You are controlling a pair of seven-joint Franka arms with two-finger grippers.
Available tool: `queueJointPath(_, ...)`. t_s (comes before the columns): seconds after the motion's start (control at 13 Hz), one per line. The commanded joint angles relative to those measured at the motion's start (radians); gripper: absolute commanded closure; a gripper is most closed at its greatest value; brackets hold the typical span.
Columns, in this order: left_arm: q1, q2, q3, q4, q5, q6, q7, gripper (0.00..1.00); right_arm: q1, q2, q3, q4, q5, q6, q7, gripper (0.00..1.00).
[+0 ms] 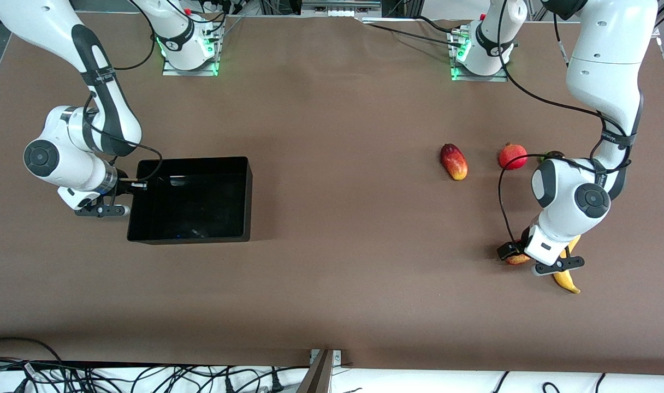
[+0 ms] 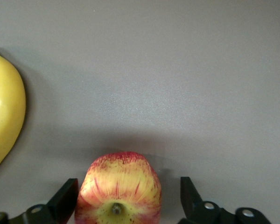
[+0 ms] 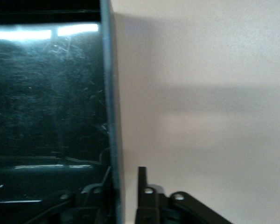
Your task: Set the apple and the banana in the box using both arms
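The apple [image 1: 517, 260], red with yellow patches, lies on the brown table at the left arm's end and is mostly hidden under the left hand. In the left wrist view the apple [image 2: 119, 191] sits between the fingers of my left gripper [image 2: 128, 198], which is open, with a gap only at the right side. The banana [image 1: 567, 277] lies right beside the apple and also shows in the left wrist view [image 2: 4, 121]. The black box [image 1: 193, 159] stands empty toward the right arm's end. My right gripper [image 3: 123, 186] straddles the box's wall [image 3: 113, 93] at that end. It is closing, with a gap showing outside the wall.
A red-yellow mango [image 1: 454, 161] and a round red fruit with a crown [image 1: 513, 156] lie farther from the front camera than the apple. A dark object [image 1: 553, 155] is partly hidden by the left arm. Cables run along the table's front edge.
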Motion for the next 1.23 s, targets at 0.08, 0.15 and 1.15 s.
queueJointPath(0.08, 0.003, 0.006, -0.006, -0.013, 0.002, 0.031, -0.027, 0.59, -0.002, -0.035, 0.061, 0.146, 0.025, -0.219, -0.056, 1.00)
queueJointPath(0.15, 0.002, 0.006, -0.006, -0.012, 0.002, 0.031, -0.028, 0.87, 0.018, -0.035, 0.079, 0.192, 0.028, -0.257, -0.048, 1.00)
queueJointPath(1.15, -0.150, -0.275, -0.110, -0.004, 0.005, -0.473, -0.408, 1.00, 0.545, 0.181, 0.083, 0.469, 0.180, -0.195, 0.570, 1.00)
